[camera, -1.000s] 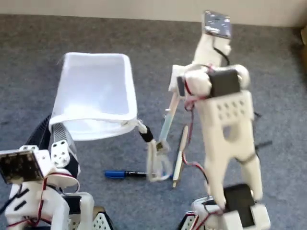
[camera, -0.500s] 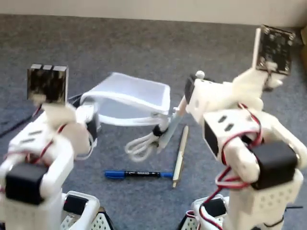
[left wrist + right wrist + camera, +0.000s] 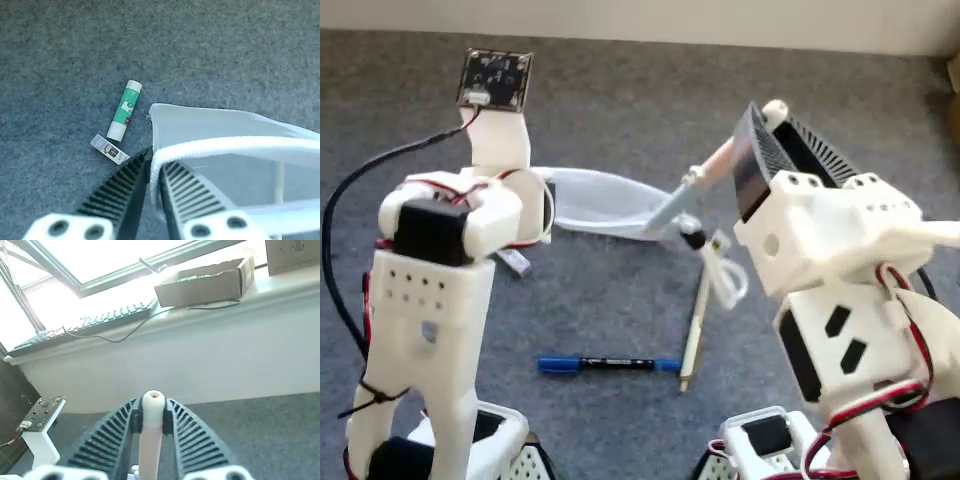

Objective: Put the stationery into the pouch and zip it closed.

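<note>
The left pincer (image 3: 152, 160) is clamped on the rim of the pouch (image 3: 220, 127), fingers pinched tight on the white zip edge at its corner. From there the mesh body stretches away from the pincer, mouth gaping. In the high view the pouch (image 3: 600, 200) hangs between the two arms, lifted at the left arm's side.

Over to the right pincer (image 3: 152, 402): it is shut on a pen (image 3: 151, 425), the pink butt end poking up between the ridged black fingers. From above, the right pincer (image 3: 745, 150) sits raised, and the pen (image 3: 695, 185) slants down from it toward the pouch. Its bluish lower end meets the pouch's near corner; whether the tip is inside cannot be told.

Just below that pincer, a white cord loop (image 3: 725, 280) with a black bead hangs from the pouch's end, beside the top of a beige pen (image 3: 695, 325). Further toward the arm bases, a blue marker (image 3: 605, 365) lies flat, its end touching the beige pen's lower end.

Beside the left pincer, outside the pouch, a glue stick (image 3: 125, 111) rests on the bench. A small white block (image 3: 109, 149) sits just off the stick's end, near the fingertip.
</note>
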You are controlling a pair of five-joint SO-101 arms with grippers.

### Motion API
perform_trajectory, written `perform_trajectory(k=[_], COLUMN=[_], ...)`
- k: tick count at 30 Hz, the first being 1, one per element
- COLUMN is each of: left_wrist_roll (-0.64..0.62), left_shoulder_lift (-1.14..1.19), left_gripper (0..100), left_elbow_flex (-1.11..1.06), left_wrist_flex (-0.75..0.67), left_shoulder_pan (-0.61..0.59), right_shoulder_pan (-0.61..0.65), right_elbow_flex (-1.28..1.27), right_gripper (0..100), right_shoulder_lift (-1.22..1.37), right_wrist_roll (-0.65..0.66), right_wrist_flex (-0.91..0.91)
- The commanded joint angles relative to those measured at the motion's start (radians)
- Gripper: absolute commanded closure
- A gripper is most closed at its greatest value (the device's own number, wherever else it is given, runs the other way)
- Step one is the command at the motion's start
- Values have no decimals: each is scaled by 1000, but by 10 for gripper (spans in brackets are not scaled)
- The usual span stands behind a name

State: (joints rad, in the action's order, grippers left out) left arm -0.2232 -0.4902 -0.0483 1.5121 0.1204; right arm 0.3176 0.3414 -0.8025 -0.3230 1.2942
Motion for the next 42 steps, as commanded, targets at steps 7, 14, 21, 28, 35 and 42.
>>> perform_trajectory(k=[7, 14, 21, 28, 35, 42], left_wrist_roll=[-12, -12, -12, -11, -9, -6], left_shoulder_lift=[85, 130, 137, 137, 137, 137], left_gripper=[993, 993, 992, 991, 990, 990], left_elbow_flex=[62, 59, 64, 65, 65, 56], left_wrist_flex=[-6, -8, -8, -9, -9, -8], left_shoulder_pan=[88, 87, 87, 62, 24, 10], right_shoulder_pan=[-8, -7, 93, 191, 257, 257], right_elbow_flex=[-2, -255, -424, -423, -461, -484], right_gripper=[994, 994, 994, 994, 994, 994], right_shoulder_lift=[-1, -10, -15, -13, -5, -15], right_wrist_roll=[31, 133, 187, 259, 261, 261], right_wrist_flex=[-162, -423, -510, -512, -512, -587])
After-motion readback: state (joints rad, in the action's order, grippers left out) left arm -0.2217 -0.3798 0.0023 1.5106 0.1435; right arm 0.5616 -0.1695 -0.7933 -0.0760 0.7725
